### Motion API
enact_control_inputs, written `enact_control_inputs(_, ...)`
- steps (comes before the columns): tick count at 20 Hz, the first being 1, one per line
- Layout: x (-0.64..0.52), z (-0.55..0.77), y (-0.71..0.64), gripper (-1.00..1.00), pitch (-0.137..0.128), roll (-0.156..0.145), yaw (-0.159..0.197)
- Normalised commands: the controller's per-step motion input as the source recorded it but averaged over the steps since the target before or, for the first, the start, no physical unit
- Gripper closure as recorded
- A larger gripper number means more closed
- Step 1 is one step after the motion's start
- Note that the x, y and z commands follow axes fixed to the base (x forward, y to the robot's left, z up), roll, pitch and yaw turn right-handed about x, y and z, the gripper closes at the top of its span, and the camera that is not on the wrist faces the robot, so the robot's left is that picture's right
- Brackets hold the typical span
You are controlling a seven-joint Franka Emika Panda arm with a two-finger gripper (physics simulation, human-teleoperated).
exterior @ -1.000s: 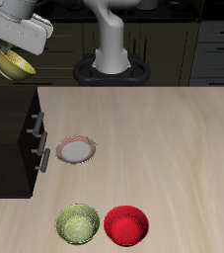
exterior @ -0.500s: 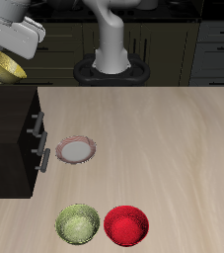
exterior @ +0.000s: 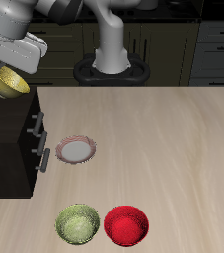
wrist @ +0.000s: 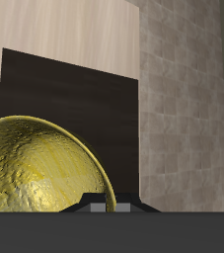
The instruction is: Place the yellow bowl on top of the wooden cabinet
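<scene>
The yellow bowl (exterior: 7, 82) hangs tilted just above the back part of the wooden cabinet (exterior: 10, 138), a dark box with silver bar handles. My gripper (exterior: 13, 69) is shut on the bowl's rim from above. In the wrist view the yellow bowl (wrist: 35, 168) fills the near field with its mottled golden inside, held by my gripper (wrist: 99, 205). The dark top of the wooden cabinet (wrist: 84, 104) lies beneath it. Whether the bowl touches the cabinet top cannot be told.
A small white plate with a pink rim (exterior: 75, 149) lies on the light wood table beside the cabinet's drawers. An olive-green bowl (exterior: 77, 223) and a red bowl (exterior: 126, 224) stand side by side near the front edge. The robot base (exterior: 112, 61) is at the back.
My gripper has carried the yellow bowl downward and farther over the cabinet, closer to its top. Nothing on the table has moved.
</scene>
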Motion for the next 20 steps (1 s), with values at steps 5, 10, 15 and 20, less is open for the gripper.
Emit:
enact_control_inputs(5, 0.05, -0.29, -0.08, 1.0, 0.06, -0.042, 0.011)
enact_control_inputs(10, -0.03, -0.16, -0.14, -1.0, 0.055, -0.073, 0.029)
enact_control_inputs(15, -0.06, -0.04, 0.05, -1.0, 0.003, 0.006, 0.017)
enact_control_inputs(20, -0.04, 0.03, 0.05, -1.0, -0.005, 0.016, 0.008)
